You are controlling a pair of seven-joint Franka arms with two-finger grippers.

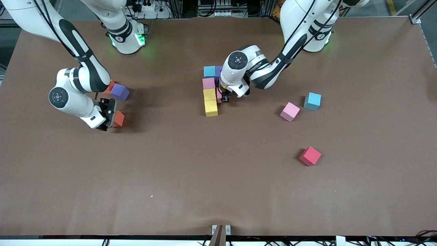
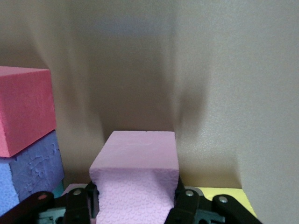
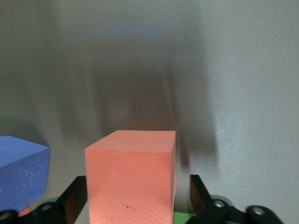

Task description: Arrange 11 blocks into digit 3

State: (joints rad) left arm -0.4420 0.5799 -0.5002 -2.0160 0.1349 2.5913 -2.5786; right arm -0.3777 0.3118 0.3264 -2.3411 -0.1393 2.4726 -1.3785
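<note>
A matte pink foam cube (image 2: 135, 179) is being pinched by the left gripper (image 1: 225, 99) beside the yellow-and-pink column (image 1: 210, 97) near the brown table's (image 1: 218, 177) middle. An orange foam cube (image 3: 131, 179) is being straddled, untouched, by the right gripper's (image 1: 108, 118) spread fingers toward the right arm's end.

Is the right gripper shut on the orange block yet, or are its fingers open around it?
Open. In the right wrist view the fingers of the right gripper flank the orange block with a visible gap on the right side.
</note>
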